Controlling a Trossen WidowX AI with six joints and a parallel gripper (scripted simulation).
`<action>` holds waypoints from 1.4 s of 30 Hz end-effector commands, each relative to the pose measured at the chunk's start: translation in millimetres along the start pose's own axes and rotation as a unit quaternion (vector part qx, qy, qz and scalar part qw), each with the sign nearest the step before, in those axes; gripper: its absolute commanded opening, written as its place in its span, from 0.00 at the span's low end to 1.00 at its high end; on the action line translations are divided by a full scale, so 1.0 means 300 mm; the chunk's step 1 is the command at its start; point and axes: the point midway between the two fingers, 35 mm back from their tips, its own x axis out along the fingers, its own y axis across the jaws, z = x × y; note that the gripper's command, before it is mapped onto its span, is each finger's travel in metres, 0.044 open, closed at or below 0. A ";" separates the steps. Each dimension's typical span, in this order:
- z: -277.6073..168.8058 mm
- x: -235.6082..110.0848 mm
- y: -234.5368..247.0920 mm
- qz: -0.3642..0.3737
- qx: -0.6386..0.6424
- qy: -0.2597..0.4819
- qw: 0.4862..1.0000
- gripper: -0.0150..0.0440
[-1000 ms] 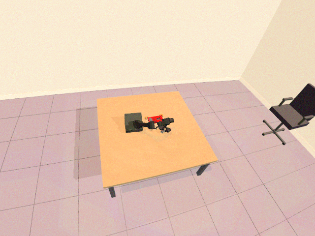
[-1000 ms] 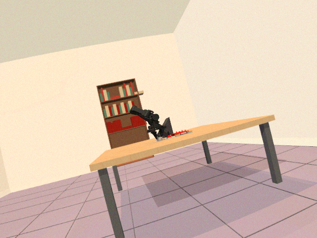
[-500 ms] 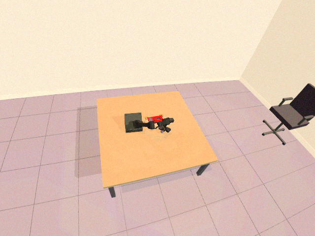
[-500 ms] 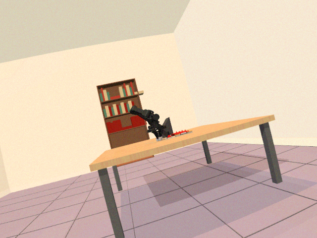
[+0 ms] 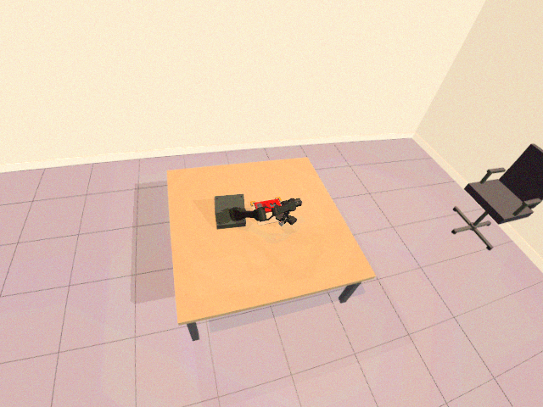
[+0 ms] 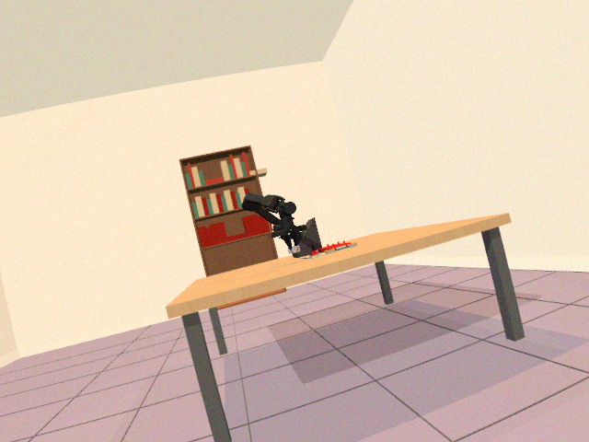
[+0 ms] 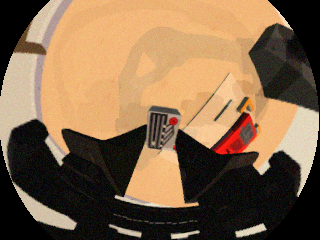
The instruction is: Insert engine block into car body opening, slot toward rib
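table (image 5: 263,271): matt wood | engine block (image 7: 163,128): matt grey metal | car body (image 7: 239,135): glossy red plastic

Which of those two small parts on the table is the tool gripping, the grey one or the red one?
The grey engine block. It sits between the tool's black fingers, while the red car body lies off to one side, untouched.

A small grey engine block (image 7: 163,128), ribbed and marked with a red dot, is gripped between the gripper's fingers. The flat red car body (image 7: 239,135) lies on the table at its 3 o'clock, close beside.
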 end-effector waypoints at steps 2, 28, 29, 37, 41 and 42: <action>-0.008 -0.056 0.009 0.000 0.004 0.005 1.000 0.25; -0.003 -0.268 0.005 0.001 -0.040 0.003 0.999 0.25; -0.011 -0.265 -0.002 0.001 -0.057 0.004 0.998 0.25; -0.070 -0.243 -0.060 0.001 -0.194 0.005 0.981 0.25; -0.099 -0.232 -0.090 0.001 -0.262 0.006 0.965 0.25; -0.105 -0.229 -0.098 0.001 -0.279 0.006 0.960 0.25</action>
